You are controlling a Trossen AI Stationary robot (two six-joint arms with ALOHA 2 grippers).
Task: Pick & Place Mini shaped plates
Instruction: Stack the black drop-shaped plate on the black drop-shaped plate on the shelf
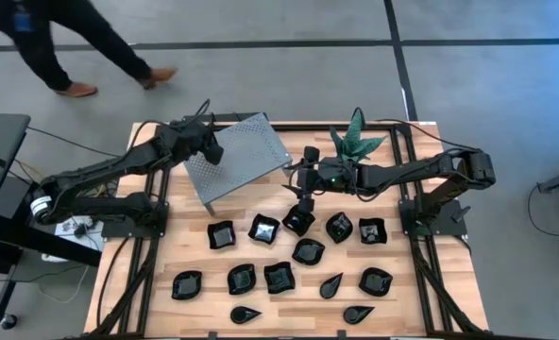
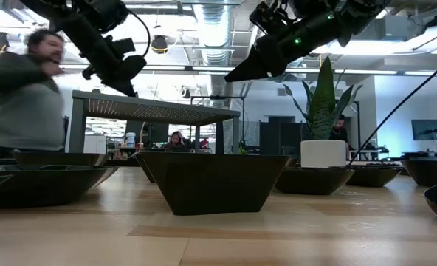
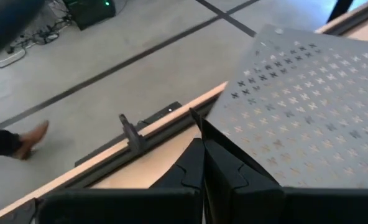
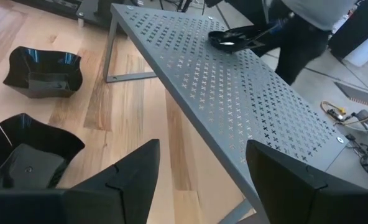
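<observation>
Several glossy black mini plates [image 1: 278,276] lie in rows on the near half of the wooden table. My left gripper [image 1: 212,151] is over the left part of the grey perforated stand [image 1: 246,151], shut on one black plate [image 4: 226,41]. My right gripper [image 1: 301,200] is open and hovers right of the stand, just beyond the far row of plates, above a squarish plate [image 1: 298,223]. In the right wrist view its fingers [image 4: 134,171] stand apart over bare wood, with two wavy-rimmed plates [image 4: 44,71] to one side. My left gripper pinches the black plate by its rim [image 3: 195,119] between its two shut fingers [image 3: 218,165]. The plate sits low over the stand's perforated top [image 4: 234,93]; I cannot tell whether it rests on it. Most of the plate is hidden behind the fingers in the left wrist view.
A green spiky plant in a white pot [image 1: 358,142] stands at the far edge, close to the right arm. The stand's legs [image 4: 112,56] rest on the table. A person [image 1: 62,47] walks on the floor beyond the far left corner. Bare wood shows between stand and plates.
</observation>
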